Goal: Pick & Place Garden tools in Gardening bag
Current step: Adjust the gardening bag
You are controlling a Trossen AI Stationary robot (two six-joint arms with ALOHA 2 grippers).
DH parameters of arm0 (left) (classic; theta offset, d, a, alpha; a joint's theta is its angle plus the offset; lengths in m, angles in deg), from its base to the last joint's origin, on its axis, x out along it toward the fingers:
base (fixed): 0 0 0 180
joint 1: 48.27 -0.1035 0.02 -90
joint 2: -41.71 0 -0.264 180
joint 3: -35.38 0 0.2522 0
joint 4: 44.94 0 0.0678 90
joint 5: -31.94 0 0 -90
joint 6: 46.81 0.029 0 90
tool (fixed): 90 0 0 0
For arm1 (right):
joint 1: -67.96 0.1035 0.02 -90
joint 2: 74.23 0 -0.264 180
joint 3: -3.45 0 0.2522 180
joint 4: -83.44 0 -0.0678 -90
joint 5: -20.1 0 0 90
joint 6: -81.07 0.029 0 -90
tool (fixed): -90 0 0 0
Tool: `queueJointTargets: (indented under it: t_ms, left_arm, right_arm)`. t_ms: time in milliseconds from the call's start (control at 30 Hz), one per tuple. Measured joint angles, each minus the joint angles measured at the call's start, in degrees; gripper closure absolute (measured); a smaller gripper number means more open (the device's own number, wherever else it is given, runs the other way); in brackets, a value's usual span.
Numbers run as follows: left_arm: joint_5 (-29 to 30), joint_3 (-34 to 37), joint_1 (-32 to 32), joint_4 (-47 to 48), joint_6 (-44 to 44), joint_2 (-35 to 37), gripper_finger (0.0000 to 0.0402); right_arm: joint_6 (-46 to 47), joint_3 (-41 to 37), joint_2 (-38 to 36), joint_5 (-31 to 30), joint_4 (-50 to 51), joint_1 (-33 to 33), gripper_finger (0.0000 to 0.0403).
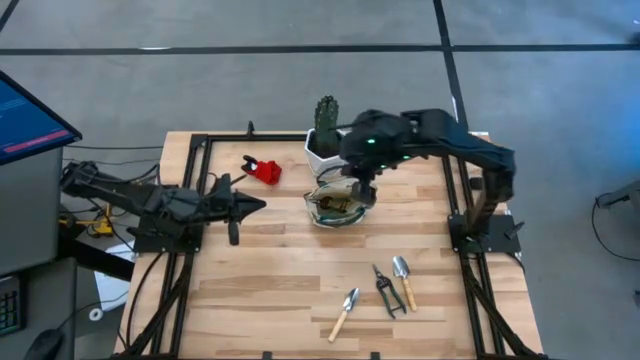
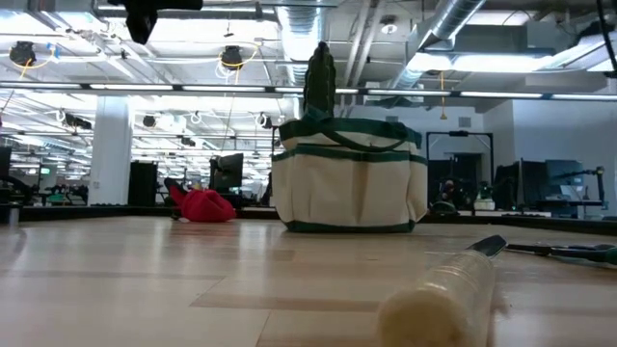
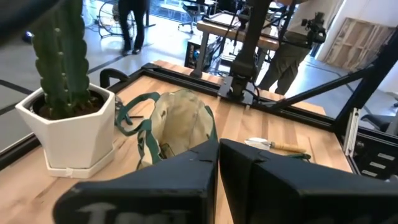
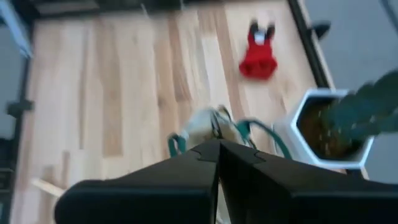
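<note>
High view: right gripper (image 1: 362,190) hung over the gardening bag (image 1: 333,207) mid-table; three garden tools (image 1: 385,288) lay near the front edge, red cloth piece near the back edge.
Low view: bag stood upright, cactus (image 2: 319,79) behind it.
Left wrist view: left gripper (image 3: 219,163) was closed, holding nothing.
Right wrist view: right gripper's fingers were pressed together, empty, above the bag.

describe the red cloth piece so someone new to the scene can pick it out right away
Start at the cream gardening bag near the table's middle, beside the cactus in its white pot. The red cloth piece lies alone on the bare wood between the bag and the left arm's side. It is the only bright red thing on the table.
</note>
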Motion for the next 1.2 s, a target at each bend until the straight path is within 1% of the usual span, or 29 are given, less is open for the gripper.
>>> queueJointTargets:
  t_ms: [133,300,433,500,567,667,767,833,967,1100,1200]
  left_arm:
    - [-2.02,0.0,-1.68,-0.09,0.05,0.0,0.0399]
    - [-4.53,0.0,-3.41,-0.47,0.29,-0.04,0.0399]
    - [-4.91,0.0,-4.31,-0.73,0.4,-0.04,0.0399]
    - [-4.91,0.0,-4.68,-0.9,0.5,-0.04,0.0399]
    - [-4.91,0.0,-4.93,-1.04,0.52,-0.07,0.0399]
    - [-4.87,0.0,-5.09,-2.48,0.52,-0.61,0.0399]
    - [-4.89,0.0,-5.09,-4.57,0.55,-2.64,0.0399]
    - [-4.89,0.0,-5.09,-7.0,0.55,-5.06,0.0399]
    - [-4.87,-0.02,-6.32,-12.34,0.08,-12.03,0.0399]
    - [-4.3,-0.02,-9.19,-16.29,-2.59,-19.34,0.0399]
    - [-4.2,0.0,-11.61,-16.96,-6.0,-23.99,0.0399]
  right_arm:
    - [0.18,0.0,-3.54,-0.62,-2.05,1.54,0.0403]
    - [2.08,-0.54,-6.79,-6.47,-0.74,3.6,0.0403]
    - [3.59,-7.38,-11.43,-8.99,-2.74,5.81,0.0403]
    - [3.91,-13.43,-14.68,-8.98,-6.21,7.14,0.0403]
    - [4.03,-21.45,-18.95,-8.93,-11.84,8.27,0.0403]
    - [5.09,-35.81,-26.88,-8.69,-22.41,9.11,0.0403]
    - [7.18,-49.98,-35.01,-7.19,-31.76,8.91,0.0403]
    - [9.89,-58.11,-40.11,-7.19,-35.45,8.36,0.0403]
    - [17.97,-72.46,-48.83,-9.07,-37.66,6.1,0.0403]
    - [23.32,-84.27,-54.15,-12.37,-42.23,3.85,0.0403]
    - [25.49,-90.95,-55.93,-12.4,-46.6,1.56,0.0403]
